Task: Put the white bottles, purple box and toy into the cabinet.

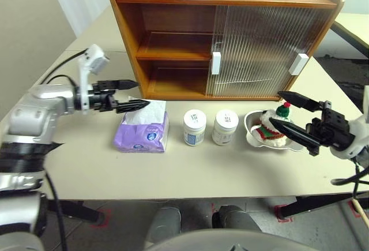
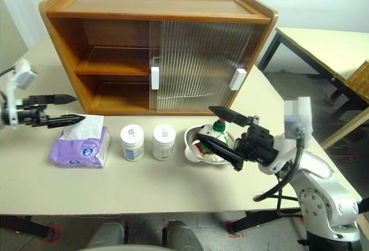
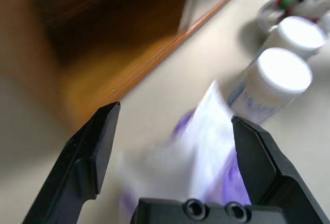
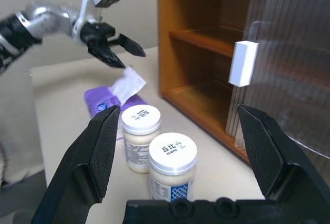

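cabinet (image 1: 173, 26): warm orange-brown wood.
sliding doors (image 1: 259, 49): see-through and grey, with thin up-and-down ribs.
handles (image 1: 215, 63): plain white.
purple box (image 1: 141, 137): soft light purple, with a round blue and white mark; the tissue on top is white.
white bottles (image 1: 194, 127): white with white caps; the labels have blue and white on them.
toy (image 1: 271, 125): white, with red and green clothes and a green hat with a red ball on top.
bowl (image 1: 251, 125): shiny silver.
counter (image 1: 173, 170): pale cream.
left claw (image 1: 135, 93): black.
right claw (image 1: 285, 112): black.
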`<state>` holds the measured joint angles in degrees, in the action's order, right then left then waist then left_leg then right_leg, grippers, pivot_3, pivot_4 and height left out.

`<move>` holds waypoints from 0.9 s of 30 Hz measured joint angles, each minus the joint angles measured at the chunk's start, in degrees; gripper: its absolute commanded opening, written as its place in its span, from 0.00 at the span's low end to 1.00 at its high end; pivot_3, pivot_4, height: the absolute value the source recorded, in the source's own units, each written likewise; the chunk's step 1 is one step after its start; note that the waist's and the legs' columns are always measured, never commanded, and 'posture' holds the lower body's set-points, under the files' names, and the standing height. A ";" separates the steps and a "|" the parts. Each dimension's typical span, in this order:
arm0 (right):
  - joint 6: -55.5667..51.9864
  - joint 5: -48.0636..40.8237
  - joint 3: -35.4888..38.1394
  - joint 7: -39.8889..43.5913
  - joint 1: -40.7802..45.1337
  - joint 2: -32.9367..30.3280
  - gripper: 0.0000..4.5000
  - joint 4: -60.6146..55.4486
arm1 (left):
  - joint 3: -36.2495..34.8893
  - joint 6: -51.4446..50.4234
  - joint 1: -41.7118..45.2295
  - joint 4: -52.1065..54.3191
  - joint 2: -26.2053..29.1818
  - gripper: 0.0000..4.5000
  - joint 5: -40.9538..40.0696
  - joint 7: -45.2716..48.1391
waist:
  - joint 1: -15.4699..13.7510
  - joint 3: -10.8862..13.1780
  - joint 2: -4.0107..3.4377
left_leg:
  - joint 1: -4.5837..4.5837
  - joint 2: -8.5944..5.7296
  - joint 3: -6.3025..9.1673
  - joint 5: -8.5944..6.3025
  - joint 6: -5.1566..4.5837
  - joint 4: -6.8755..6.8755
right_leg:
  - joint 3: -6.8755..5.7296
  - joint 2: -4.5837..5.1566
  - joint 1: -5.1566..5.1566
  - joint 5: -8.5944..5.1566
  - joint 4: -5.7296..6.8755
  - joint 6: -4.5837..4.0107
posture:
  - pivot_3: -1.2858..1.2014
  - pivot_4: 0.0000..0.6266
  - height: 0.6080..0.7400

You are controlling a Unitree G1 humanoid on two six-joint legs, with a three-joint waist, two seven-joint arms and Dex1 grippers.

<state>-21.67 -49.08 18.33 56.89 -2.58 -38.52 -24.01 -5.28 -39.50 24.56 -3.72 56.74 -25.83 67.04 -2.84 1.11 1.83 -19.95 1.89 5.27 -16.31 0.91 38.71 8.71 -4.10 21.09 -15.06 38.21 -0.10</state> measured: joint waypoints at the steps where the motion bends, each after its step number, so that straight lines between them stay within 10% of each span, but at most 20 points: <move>1: 0.00 0.35 -0.74 0.19 0.49 0.11 1.00 0.23 | -0.49 -1.87 -0.89 0.86 1.37 0.99 -0.06 -0.39 | -0.19 -0.01 -0.02 | 0.02 0.02 0.07 -0.01 0.04 -0.03 | 0.00 0.00 0.17 0.03 0.02 -0.17 | 0.58 0.00 1.00; 22: 0.19 4.61 -1.98 2.95 1.00 -1.95 1.00 2.02 | 10.84 -14.02 -5.40 7.01 5.08 0.97 3.49 -1.89 | -1.88 -0.18 0.02 | 0.05 0.40 0.17 0.04 0.72 -0.45 | 0.09 -0.09 0.22 0.00 0.11 -0.85 | 0.58 0.00 1.00; 27: 0.23 4.82 -1.98 2.67 0.07 -1.86 1.00 2.00 | 11.25 -16.77 -5.63 6.01 2.92 0.62 2.63 -1.96 | -1.87 -0.24 0.05 | 0.07 0.44 0.20 0.11 0.80 -0.48 | 0.07 -0.11 0.22 0.04 0.13 -0.90 | 0.57 0.00 1.00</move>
<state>-21.44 -44.26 16.35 59.57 -2.51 -40.37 -22.01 5.98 -56.26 18.94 2.29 59.66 -23.21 65.08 -4.70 0.87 1.88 -19.88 2.33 5.47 -16.21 1.71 38.23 8.78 -4.21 21.31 -15.03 38.33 -1.00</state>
